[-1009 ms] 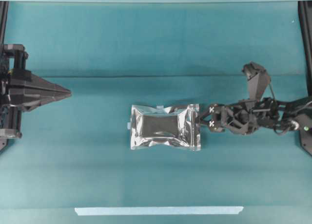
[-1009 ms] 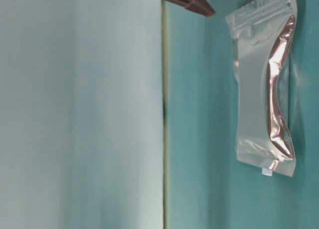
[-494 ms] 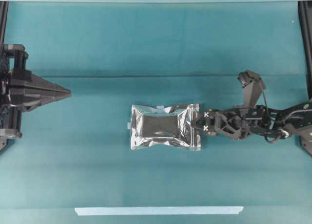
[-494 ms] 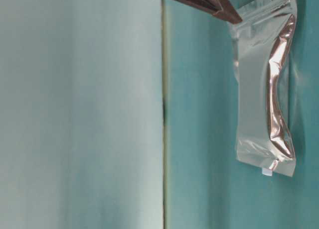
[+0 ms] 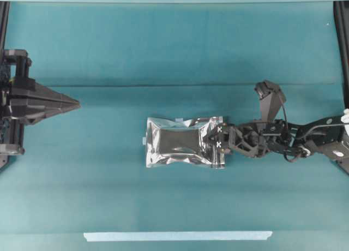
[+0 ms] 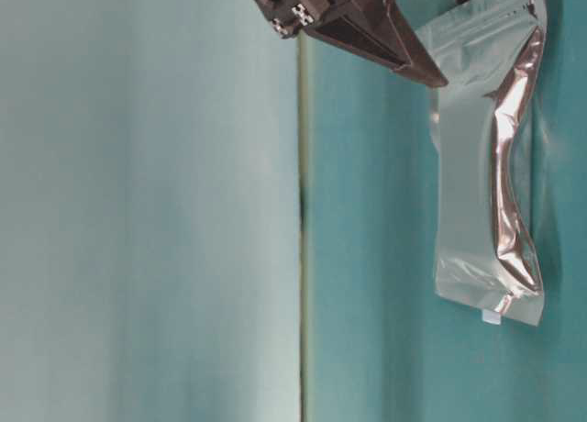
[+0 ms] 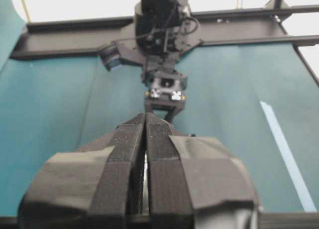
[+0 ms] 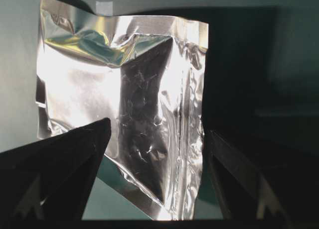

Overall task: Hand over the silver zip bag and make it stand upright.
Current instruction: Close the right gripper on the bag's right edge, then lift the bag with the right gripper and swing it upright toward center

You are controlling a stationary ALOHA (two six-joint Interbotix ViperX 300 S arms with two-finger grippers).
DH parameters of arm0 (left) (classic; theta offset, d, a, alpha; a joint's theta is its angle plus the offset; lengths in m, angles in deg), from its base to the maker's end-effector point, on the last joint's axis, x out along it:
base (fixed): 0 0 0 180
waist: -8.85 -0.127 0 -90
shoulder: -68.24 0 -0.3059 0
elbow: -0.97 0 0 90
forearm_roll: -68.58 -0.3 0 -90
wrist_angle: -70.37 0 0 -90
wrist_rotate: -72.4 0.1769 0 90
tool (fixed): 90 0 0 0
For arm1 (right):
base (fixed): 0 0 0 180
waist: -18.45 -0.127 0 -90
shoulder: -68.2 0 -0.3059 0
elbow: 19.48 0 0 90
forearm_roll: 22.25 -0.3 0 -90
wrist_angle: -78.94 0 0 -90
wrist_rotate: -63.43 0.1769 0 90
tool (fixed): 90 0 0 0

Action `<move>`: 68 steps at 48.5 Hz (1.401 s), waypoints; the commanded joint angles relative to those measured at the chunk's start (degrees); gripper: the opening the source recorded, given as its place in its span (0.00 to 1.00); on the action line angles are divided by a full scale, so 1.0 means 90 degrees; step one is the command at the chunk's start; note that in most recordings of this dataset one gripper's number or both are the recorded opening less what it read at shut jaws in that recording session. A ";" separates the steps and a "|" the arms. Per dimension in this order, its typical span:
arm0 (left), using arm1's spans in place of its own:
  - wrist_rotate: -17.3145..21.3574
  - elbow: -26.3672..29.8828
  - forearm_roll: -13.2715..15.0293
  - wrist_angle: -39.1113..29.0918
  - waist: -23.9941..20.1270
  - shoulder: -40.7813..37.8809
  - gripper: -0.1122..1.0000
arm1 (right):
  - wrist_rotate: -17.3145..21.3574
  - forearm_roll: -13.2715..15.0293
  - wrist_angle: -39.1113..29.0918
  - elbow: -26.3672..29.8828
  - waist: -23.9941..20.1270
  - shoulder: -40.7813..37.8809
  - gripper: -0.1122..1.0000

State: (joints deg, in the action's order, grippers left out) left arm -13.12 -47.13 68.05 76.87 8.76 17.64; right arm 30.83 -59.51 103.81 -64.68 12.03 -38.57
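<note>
Silver zip bag (image 5: 184, 142) lies flat mid-table on the teal cloth (image 5: 163, 43). From overhead the right gripper (image 5: 218, 141) sits at its right end; only the right wrist view shows the jaws spread wide, straddling that end. Left gripper (image 5: 76, 104), fingers pressed together, waits at the left edge

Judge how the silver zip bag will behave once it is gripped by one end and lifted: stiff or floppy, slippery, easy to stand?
The silver zip bag looks crinkled and thin, so it will probably sag when lifted. Its glossy foil may slip between the right end effector fingers, now open around its edge. The puffed centre and flat sealed edges suggest it may tip rather than stand.
</note>
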 commanded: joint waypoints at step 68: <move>-0.0059 0.0078 -0.0010 0.0029 -0.0049 0.0020 0.10 | -0.0176 -0.0117 0.0049 0.0137 0.0078 0.0098 0.12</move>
State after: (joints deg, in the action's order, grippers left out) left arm -13.56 -47.13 68.05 76.96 8.41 17.99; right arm 30.65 -61.62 104.25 -64.24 12.21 -39.27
